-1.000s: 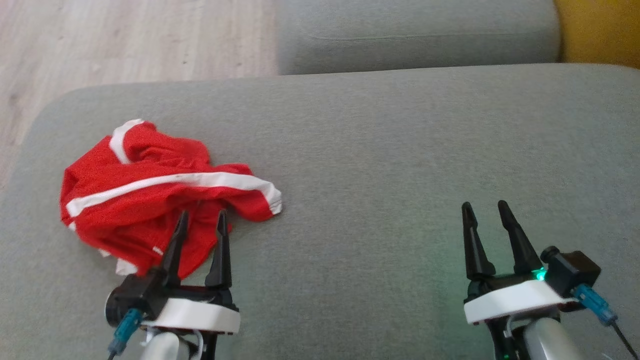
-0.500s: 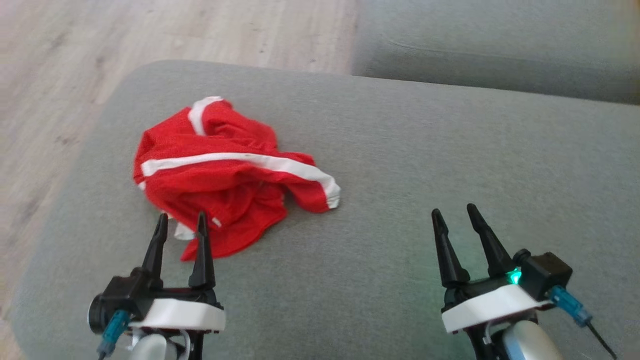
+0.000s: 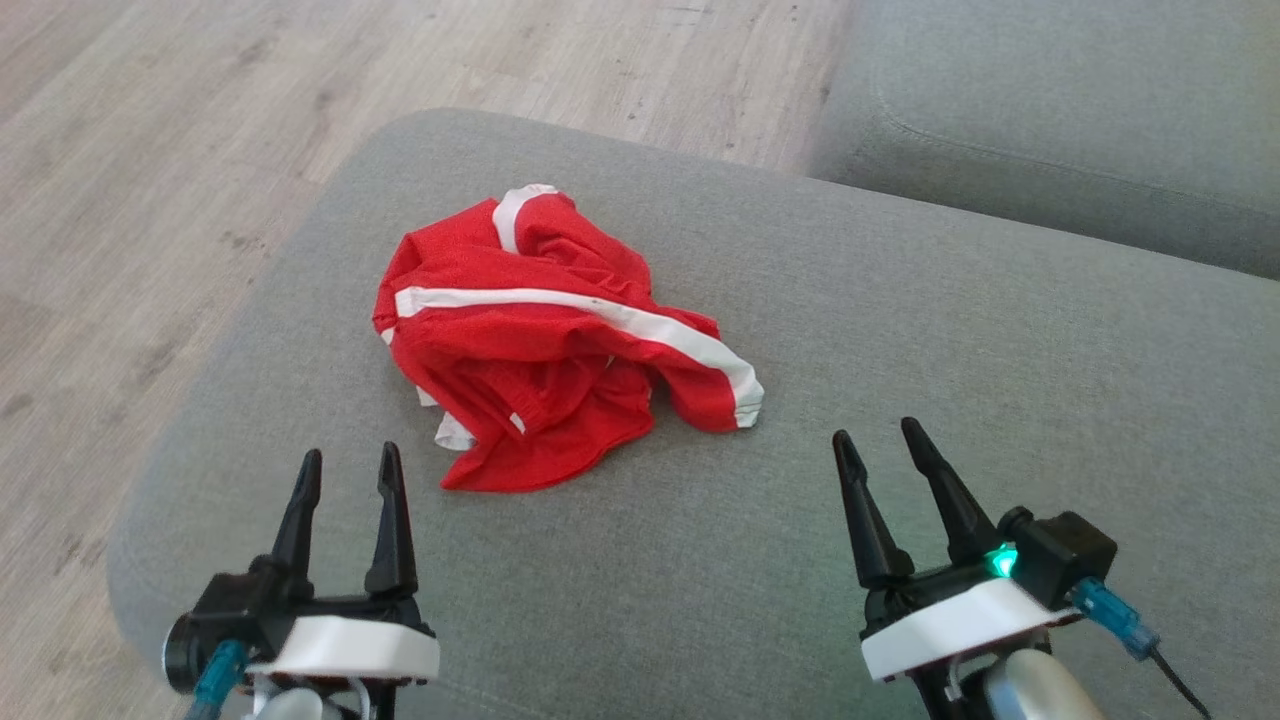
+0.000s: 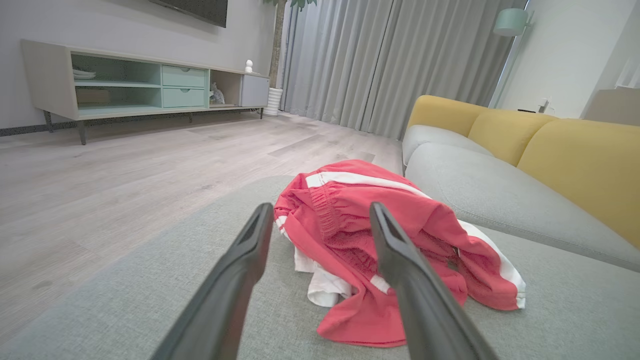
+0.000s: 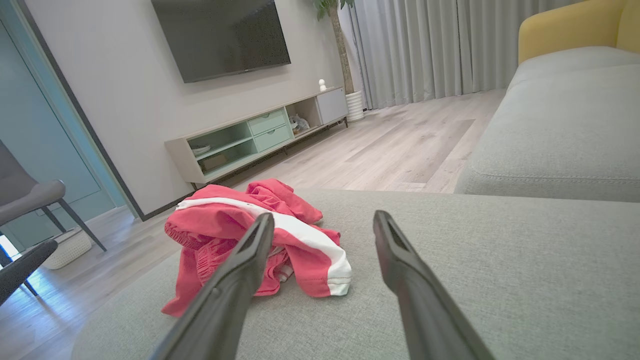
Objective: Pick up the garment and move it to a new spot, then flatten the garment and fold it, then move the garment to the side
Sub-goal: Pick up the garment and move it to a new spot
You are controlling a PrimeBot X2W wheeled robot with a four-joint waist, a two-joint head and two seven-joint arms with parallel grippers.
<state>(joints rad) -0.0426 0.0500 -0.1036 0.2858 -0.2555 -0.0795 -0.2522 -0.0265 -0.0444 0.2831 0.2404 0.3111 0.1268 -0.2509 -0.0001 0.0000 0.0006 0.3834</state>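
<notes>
The garment (image 3: 560, 340) is a crumpled red pair of shorts with white stripes, lying in a heap on the grey sofa seat (image 3: 900, 330) near its far left corner. It also shows in the left wrist view (image 4: 395, 235) and the right wrist view (image 5: 260, 235). My left gripper (image 3: 347, 462) hovers open just short of the garment's near edge, holding nothing. To the right of the heap my right gripper (image 3: 875, 438) is open too, over bare cushion. Neither touches the cloth.
The seat's rounded left edge drops to a pale wood floor (image 3: 150, 200). A second grey cushion (image 3: 1080, 120) lies beyond, with yellow back cushions (image 4: 575, 165). Across the room stand a TV cabinet (image 5: 250, 140) and a dark chair (image 5: 30, 200).
The whole head view has swung left, so the garment now sits nearer the picture's middle. The left gripper's fingertips no longer overlap the cloth. Both grippers stay open.
</notes>
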